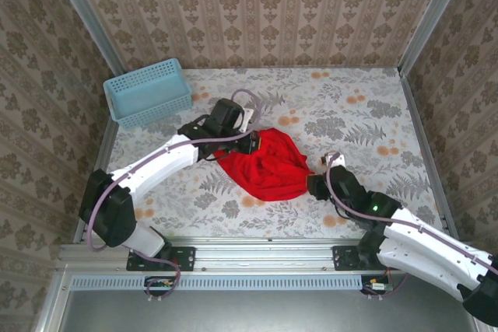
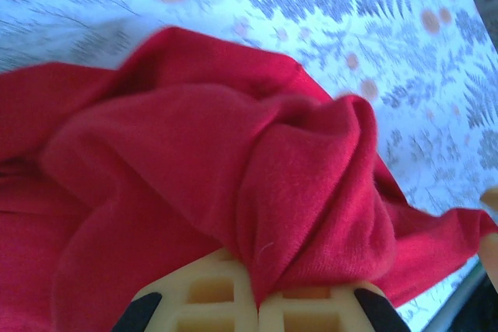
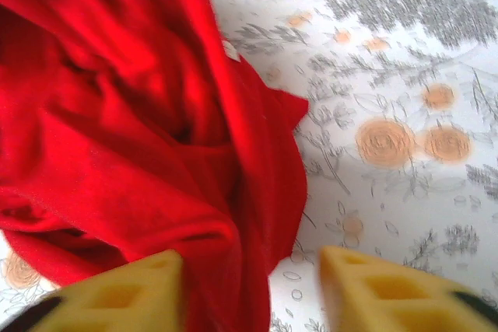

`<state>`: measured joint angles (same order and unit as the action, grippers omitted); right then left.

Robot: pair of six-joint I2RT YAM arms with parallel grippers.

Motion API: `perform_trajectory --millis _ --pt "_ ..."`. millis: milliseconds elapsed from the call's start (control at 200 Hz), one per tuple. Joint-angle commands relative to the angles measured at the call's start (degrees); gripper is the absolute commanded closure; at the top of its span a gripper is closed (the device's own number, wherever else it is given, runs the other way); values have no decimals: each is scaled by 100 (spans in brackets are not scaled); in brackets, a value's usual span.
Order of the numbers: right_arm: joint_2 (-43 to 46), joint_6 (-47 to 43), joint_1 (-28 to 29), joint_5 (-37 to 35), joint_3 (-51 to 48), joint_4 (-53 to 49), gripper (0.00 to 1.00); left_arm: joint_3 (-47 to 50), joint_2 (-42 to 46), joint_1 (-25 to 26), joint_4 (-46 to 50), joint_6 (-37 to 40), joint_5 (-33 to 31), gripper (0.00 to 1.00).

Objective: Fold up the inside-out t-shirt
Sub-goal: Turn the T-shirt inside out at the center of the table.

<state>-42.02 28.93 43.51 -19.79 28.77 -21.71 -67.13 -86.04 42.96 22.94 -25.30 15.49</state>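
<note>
One red t-shirt (image 1: 268, 165), one blue basket (image 1: 148, 92), one floral table (image 1: 358, 122), one left end effector (image 1: 250, 144), one right end effector (image 1: 313, 184)

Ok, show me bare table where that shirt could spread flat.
Widest bare patch: the far right of the table, between the t-shirt and the right wall. A smaller one near left, between the left arm and the front rail. Crowded: the centre, with the left gripper and right gripper at the t-shirt, and the far-left corner with the blue basket.
</note>
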Motion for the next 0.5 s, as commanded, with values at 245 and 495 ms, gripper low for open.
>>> perform_trajectory --millis 245,495 --pt "-1752 -749 161 1280 1082 940 25 230 252 53 -258 -133 112 100" --pt "-2947 -697 279 604 1356 1177 21 261 333 38 -290 -169 104 100"
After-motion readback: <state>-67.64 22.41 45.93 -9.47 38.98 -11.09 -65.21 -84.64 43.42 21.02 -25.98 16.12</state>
